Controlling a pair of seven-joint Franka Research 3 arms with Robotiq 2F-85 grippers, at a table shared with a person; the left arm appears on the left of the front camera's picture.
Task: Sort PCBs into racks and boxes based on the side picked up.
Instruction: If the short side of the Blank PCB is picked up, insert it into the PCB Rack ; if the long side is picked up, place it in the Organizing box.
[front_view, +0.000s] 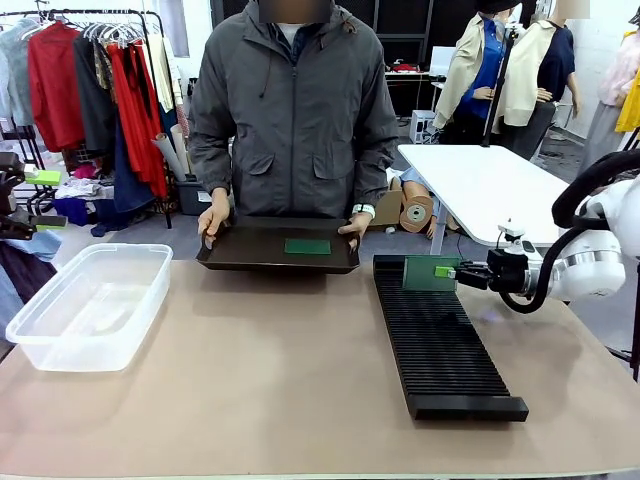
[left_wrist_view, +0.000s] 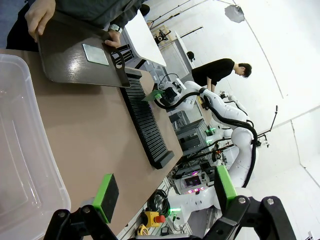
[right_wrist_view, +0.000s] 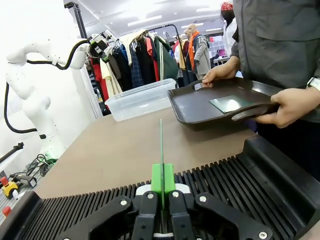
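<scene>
My right arm reaches over the rack's far end, jaws clamped on a PCB; my left jaws gape.

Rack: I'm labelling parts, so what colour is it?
The rack is black, clearest in the front view.

Nothing here can be read from where I stand: no print, label, brand or number comes out clearly. The PCB pinched between the jaws of the right gripper shows a plain green face. The other PCB, on the black tray well beyond those jaws, is too small to tell.
</scene>
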